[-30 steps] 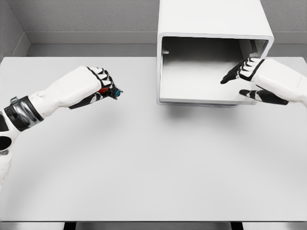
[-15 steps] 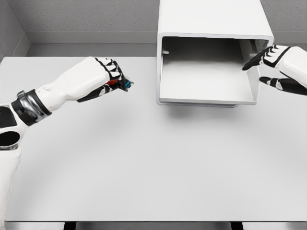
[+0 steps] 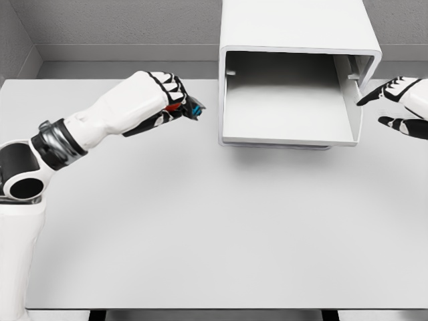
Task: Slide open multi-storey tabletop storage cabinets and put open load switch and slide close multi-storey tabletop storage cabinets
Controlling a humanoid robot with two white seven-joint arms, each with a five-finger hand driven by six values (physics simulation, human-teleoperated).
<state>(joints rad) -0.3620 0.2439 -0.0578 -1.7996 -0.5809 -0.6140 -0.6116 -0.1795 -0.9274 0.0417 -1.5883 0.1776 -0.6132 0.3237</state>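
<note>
Load switch poked out of my left hand, long axis roughly level, blue end aimed right toward cabinet; red part sat against my fingers. Left hand clenched round switch, held above table, left of pulled-out drawer and apart from it. Only switch tip showed past my knuckles; rest hidden in fist. My right hand hung at right edge of view, fingers spread loose, gripping nothing, just beside drawer's right wall, not touching.
</note>
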